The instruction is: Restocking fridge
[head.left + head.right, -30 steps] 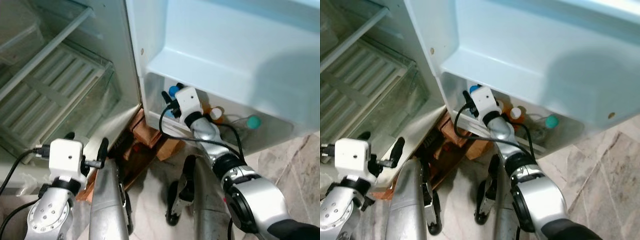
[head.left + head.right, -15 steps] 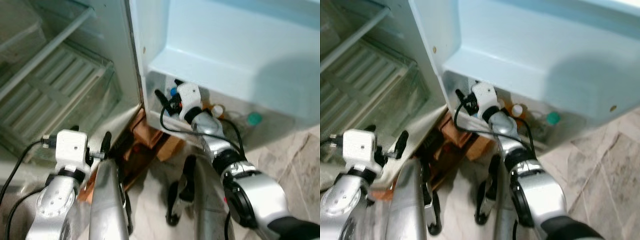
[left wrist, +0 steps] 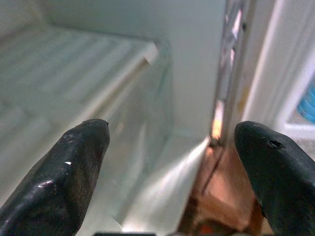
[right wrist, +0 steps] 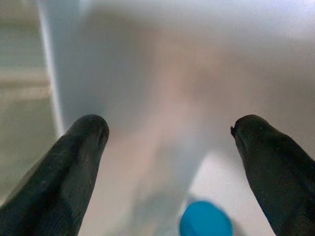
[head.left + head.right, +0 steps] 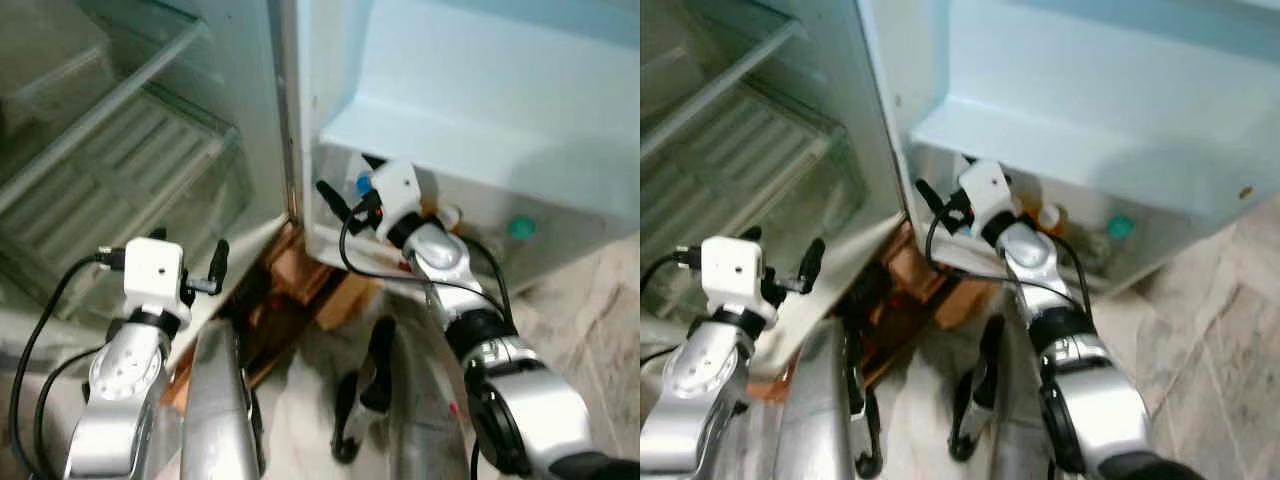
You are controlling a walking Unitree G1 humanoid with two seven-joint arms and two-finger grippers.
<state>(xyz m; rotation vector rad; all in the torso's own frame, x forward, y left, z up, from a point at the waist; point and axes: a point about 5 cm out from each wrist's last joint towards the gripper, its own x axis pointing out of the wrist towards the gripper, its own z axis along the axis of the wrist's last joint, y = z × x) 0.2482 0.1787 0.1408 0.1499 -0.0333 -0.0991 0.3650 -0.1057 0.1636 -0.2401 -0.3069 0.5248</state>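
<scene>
Fridge [image 5: 130, 150] open, interior shelves frosted and bare but for a clear plastic container; door [image 5: 480, 90] swung wide on the robot's right.

Lowest door bin [image 5: 440, 235] already holds stock: blue-capped bottle [image 5: 364, 185] at the hinge end, an orange-and-white capped container [image 5: 447, 214] mid-bin, a teal-capped bottle [image 5: 520, 228] further along.

Change over the last second: the whole view has slid, so the head camera moved. Apart from that, the right gripper [image 4: 170, 162], which was reaching into the bin at the blue cap, has lifted. Wrist view shows the blue cap below and between the spread fingers, free of them. Reads as a bottle just set down and let go; that item looks stocked, next one wanted.

Right arm [image 5: 450, 280] extended forward and up, wrist cocked at the bin's edge, fingers wide apart, holding nothing.

Left gripper [image 3: 172, 147] low by the fridge sill, fingers spread, empty, aimed at the gap between crisper drawer [image 3: 98, 147] and door hinge.

Brown cardboard [image 5: 300, 270] lies on the floor under the door.
</scene>
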